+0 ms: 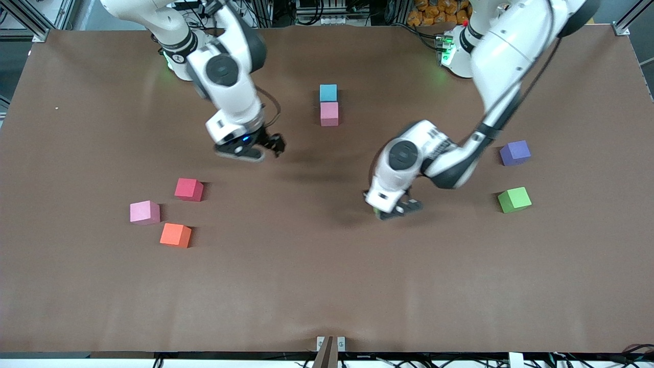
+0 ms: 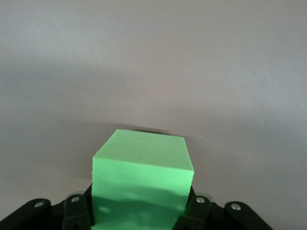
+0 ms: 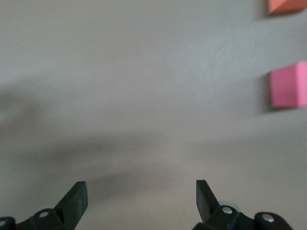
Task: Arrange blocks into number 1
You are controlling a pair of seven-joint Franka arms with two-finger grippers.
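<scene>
A light blue block (image 1: 328, 93) and a pink block (image 1: 329, 113) touch in a short column at mid-table, the blue one farther from the front camera. My left gripper (image 1: 393, 208) (image 2: 141, 213) is low over the table's middle, shut on a green block (image 2: 142, 175) that is mostly hidden under the hand in the front view. My right gripper (image 1: 255, 148) (image 3: 140, 196) hovers open and empty toward the right arm's end. Red (image 1: 189, 189), pink (image 1: 144, 212) and orange (image 1: 175, 235) blocks lie loose nearer the front camera than it.
A purple block (image 1: 514, 153) and a second green block (image 1: 514, 199) sit toward the left arm's end. The right wrist view shows an orange block (image 3: 288, 5) and a pinkish block (image 3: 289, 85) at its edge. Brown tabletop (image 1: 306, 276) lies bare near the front camera.
</scene>
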